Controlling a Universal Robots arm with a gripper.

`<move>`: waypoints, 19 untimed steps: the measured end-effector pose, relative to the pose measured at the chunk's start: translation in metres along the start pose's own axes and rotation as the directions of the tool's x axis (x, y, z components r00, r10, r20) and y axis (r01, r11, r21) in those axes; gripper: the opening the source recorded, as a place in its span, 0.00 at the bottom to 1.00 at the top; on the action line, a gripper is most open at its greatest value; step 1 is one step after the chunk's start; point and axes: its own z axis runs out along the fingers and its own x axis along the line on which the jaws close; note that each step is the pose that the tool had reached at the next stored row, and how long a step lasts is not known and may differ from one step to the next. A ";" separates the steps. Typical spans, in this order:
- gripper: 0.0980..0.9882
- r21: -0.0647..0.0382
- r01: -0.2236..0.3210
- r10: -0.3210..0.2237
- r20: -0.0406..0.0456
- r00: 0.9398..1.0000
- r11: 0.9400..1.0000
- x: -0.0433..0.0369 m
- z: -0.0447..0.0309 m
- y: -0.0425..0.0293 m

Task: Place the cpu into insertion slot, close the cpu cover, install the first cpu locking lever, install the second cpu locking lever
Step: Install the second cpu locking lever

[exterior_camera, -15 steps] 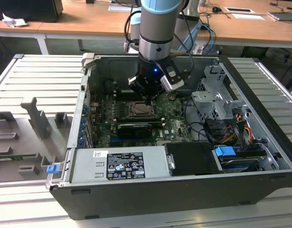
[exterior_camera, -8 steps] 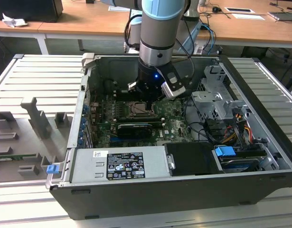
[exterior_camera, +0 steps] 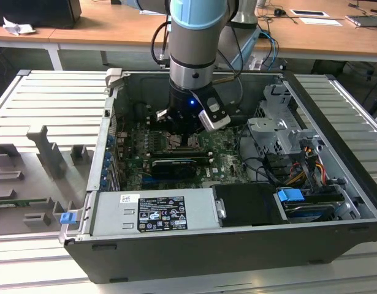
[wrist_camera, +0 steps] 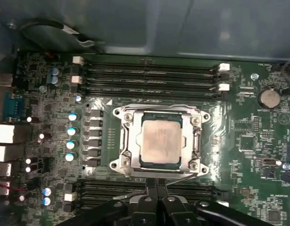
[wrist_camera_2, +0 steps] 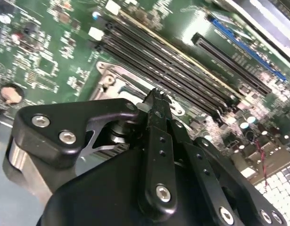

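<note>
On the pale ribbed tabletop [exterior_camera: 41,104] we see an open black computer case [exterior_camera: 237,251], its long side running across the exterior view. Inside it lies the green motherboard [wrist_camera: 248,155], and the arm [exterior_camera: 197,37] comes straight down into the case over the board's middle.

In the first wrist view the insertion slot [wrist_camera: 120,162] sits at the board's centre, between two banks of long black memory slots [wrist_camera: 149,75] whose length runs parallel to the socket's near and far edges. The cpu cover [wrist_camera: 131,123] lies flat and closed over the socket, its silver frame square to the board. Through its window we see the cpu [wrist_camera: 160,142] seated in the slot, pale metal top facing up, its edges in line with the frame's. Thin wire locking levers [wrist_camera: 180,177] run along the socket's edges.

The claw [wrist_camera: 156,186] hovers just beside the socket's edge, on the side of the nearer memory bank. Its black fingertips [wrist_camera_2: 156,101] stand pressed together, closed narrow with nothing between them that we can see.
</note>
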 end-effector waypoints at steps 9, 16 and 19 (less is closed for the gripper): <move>0.01 -0.012 0.008 -0.008 0.006 1.000 1.000 0.0094 0.0155 -0.0019; 0.01 -0.023 0.017 -0.017 0.019 1.000 1.000 0.0210 0.0154 -0.0092; 0.01 -0.039 0.024 -0.023 0.020 1.000 0.999 0.0232 0.0154 -0.0118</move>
